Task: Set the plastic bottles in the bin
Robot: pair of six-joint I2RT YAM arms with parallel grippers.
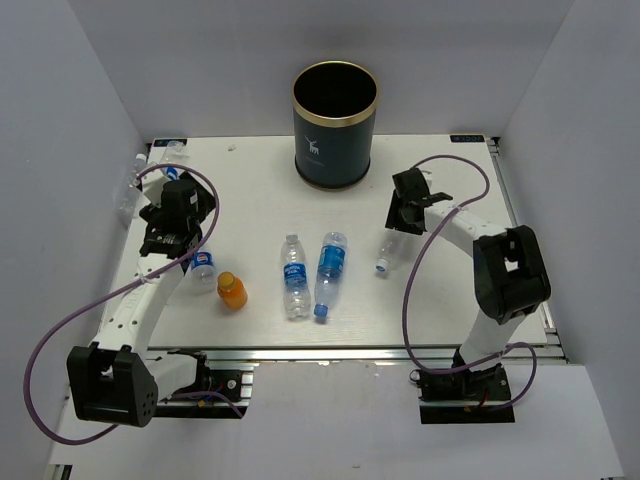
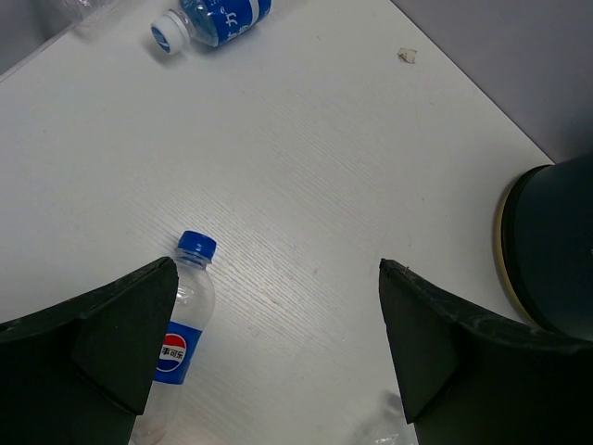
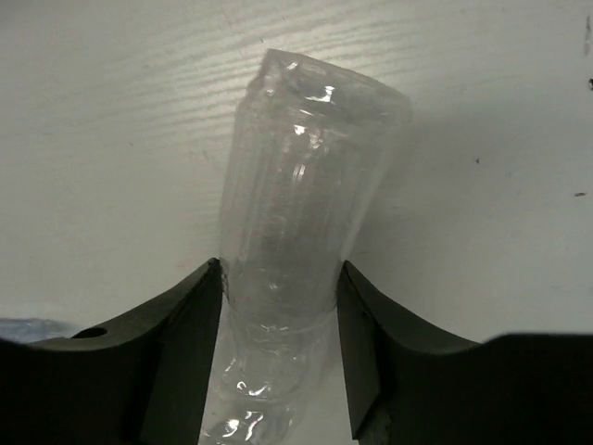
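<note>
Right gripper [image 3: 280, 269] is clamped on both sides of a clear bottle [image 3: 306, 167] lying right of the middle. Left gripper [image 2: 278, 269] is wide open and holds nothing, with a Pepsi bottle [image 2: 185, 320] by 1 finger at the left edge. Bin [image 1: 335, 125] stands upright mid far edge. Orange bottle [image 1: 232, 290] and 2 blue-label bottles [image 1: 293, 277] lie toward the near edge.
</note>
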